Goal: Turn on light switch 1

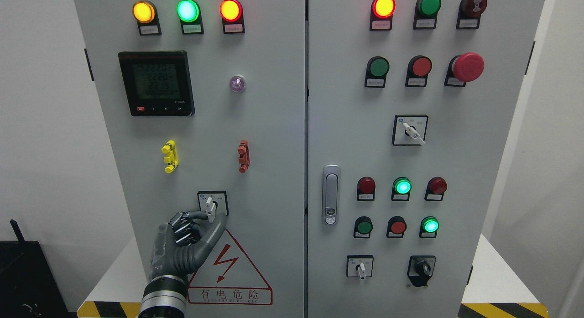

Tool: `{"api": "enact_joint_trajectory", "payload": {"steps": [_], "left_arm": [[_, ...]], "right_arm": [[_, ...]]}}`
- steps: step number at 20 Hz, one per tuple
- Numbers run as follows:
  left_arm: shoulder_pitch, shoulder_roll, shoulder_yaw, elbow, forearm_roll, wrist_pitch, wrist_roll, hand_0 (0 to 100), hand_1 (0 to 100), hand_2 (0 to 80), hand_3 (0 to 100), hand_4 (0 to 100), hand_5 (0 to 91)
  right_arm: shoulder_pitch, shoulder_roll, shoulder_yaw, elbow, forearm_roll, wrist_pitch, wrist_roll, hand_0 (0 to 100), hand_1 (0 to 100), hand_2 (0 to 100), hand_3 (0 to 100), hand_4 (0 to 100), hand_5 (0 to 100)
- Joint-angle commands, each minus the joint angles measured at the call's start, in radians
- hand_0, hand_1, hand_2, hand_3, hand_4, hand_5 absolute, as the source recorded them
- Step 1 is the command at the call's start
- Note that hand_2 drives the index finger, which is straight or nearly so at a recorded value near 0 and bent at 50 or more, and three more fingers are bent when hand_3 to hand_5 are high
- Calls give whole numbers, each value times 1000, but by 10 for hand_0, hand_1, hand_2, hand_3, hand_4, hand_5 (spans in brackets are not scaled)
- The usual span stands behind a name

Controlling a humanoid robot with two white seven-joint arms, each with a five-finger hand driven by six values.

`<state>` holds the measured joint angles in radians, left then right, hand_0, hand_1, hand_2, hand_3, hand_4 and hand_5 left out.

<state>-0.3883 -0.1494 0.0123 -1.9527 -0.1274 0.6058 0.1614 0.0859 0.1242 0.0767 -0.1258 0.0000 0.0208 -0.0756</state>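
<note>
A small rotary switch (211, 206) with a white lever sits on the lower part of the left cabinet door (273, 172), its lever pointing roughly straight up and down. My left hand (206, 218) reaches up from the bottom edge and pinches the lower end of that lever between thumb and forefinger, the other fingers curled in. Above the switch, the yellow lamp (143, 12), green lamp (188, 10) and red lamp (231, 10) are all lit. My right hand does not show.
A digital meter (156, 83) is mounted on the upper part of the left door, with yellow (169, 156) and red (244, 156) clips below it. The right door (456, 153) carries buttons, lamps, rotary switches and a door handle (331, 194). A warning triangle (228, 272) is under my hand.
</note>
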Motion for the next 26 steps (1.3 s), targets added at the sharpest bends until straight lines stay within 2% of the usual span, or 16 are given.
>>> {"api": "enact_joint_trajectory", "payload": {"steps": [1,17,26], "left_arm": [[-4,-2,18,8,-11,5,0,113,724,540,889,911,741],[-18,-2,20,14,-26,11,0,155,664,568,904,896,751],[-24,-2,20,15,-34,15,0,161,661,581,905,895,754]], "right_arm": [[0,0,0,0,-25,1,0,0,0,0,0,0,0],[0,0,0,0,-25,1,0,0,0,0,0,0,0],[0,0,0,0,-25,1,0,0,0,0,0,0,0]]}}
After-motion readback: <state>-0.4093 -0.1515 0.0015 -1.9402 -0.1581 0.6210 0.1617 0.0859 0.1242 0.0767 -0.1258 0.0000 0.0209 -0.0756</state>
